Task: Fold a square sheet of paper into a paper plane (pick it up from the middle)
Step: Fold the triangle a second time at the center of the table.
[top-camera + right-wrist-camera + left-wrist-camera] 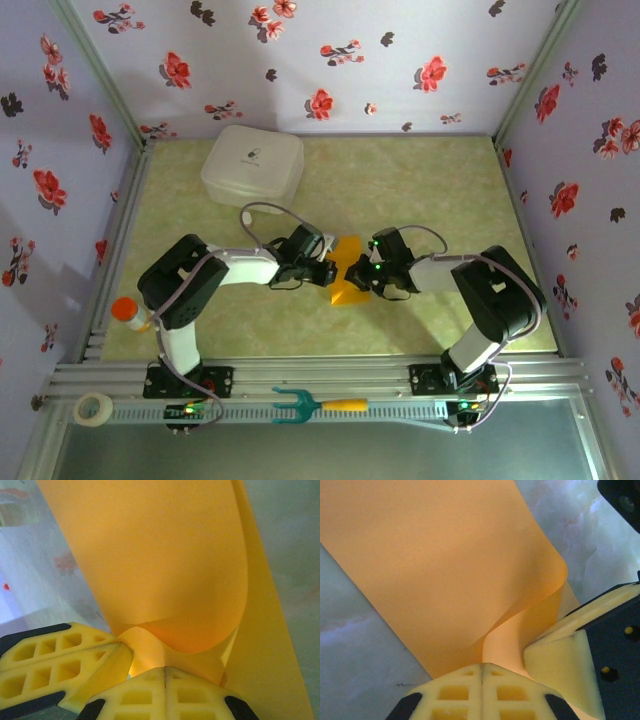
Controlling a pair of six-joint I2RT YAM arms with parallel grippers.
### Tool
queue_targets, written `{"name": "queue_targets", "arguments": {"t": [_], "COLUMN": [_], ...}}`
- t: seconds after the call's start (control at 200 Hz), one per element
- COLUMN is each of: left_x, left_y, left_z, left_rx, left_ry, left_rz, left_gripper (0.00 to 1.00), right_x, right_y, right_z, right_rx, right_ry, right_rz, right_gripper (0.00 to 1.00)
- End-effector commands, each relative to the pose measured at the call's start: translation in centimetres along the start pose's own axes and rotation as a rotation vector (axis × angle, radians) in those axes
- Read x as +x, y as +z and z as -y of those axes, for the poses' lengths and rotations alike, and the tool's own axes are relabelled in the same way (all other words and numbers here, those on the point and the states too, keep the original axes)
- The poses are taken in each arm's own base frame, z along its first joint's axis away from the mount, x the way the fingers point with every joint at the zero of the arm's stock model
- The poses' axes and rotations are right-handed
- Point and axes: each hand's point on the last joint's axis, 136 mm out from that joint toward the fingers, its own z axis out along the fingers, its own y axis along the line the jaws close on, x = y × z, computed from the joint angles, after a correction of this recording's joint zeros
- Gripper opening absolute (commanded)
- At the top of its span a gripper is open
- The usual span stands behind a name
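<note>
Your left gripper (481,674) and right gripper (165,675) are both closed tight, pinching the paper plane (346,288) at the middle of the table (430,200). Long axis near-to-far; pointed end unclear.

The paper plane (349,250) lay mid-table (420,190), between the left gripper (328,272) and the right gripper (357,280), both touching it. A lidded container (253,162) sat far left. A bottle (128,312) stood near left. A tape roll (94,407) and hand fork (318,405) lay on the near rail (540,372).
</note>
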Motion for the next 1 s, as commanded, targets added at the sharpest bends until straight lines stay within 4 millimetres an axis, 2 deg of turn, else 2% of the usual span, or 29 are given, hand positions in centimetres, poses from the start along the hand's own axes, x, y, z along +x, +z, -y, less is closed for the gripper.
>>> {"name": "queue_targets", "arguments": {"t": [0.0,0.145,0.225,0.38,0.55,0.645,0.705,0.91,0.995], "left_x": [2.4,2.3,2.2,2.2,2.2,2.2,2.3,2.4,2.3], "left_y": [1.1,1.0,1.0,1.0,1.0,1.0,1.0,1.0,0.9], "left_z": [-1.7,-1.6,-1.6,-1.5,-1.5,-1.5,-1.6,-1.7,-1.6], "left_rx": [-0.043,-0.043,-0.043,-0.041,-0.041,-0.042,-0.044,-0.048,-0.047], "left_ry": [-0.031,-0.028,-0.028,-0.028,-0.027,-0.027,-0.026,-0.025,-0.025], "left_rz": [-0.088,-0.088,-0.085,-0.087,-0.088,-0.089,-0.092,-0.095,-0.094], "left_gripper": [0.05,0.05,0.05,0.05,0.05,0.05,0.05,0.05,0.05], "right_x": [-0.4,-1.6,-2.1,-2.9,-2.2,-2.3,-2.6,-4.1,-4.4], "right_y": [-0.5,-1.9,-2.0,-1.3,-0.6,-0.6,-0.8,-2.9,-2.9], "right_z": [0.3,-2.2,-2.3,-0.3,3.3,4.1,3.5,-1.0,-1.1], "right_rx": [0.015,-0.022,-0.034,-0.013,0.051,0.051,0.023,-0.077,-0.07], "right_ry": [0.017,-0.036,-0.033,0.006,0.065,0.102,0.105,0.034,0.02], "right_rz": [0.034,0.064,0.066,0.064,0.063,0.065,0.07,0.102,0.098], "right_gripper": [0.01,0.02,0.02,0.02,0.02,0.02,0.02,0.03,0.03]}}
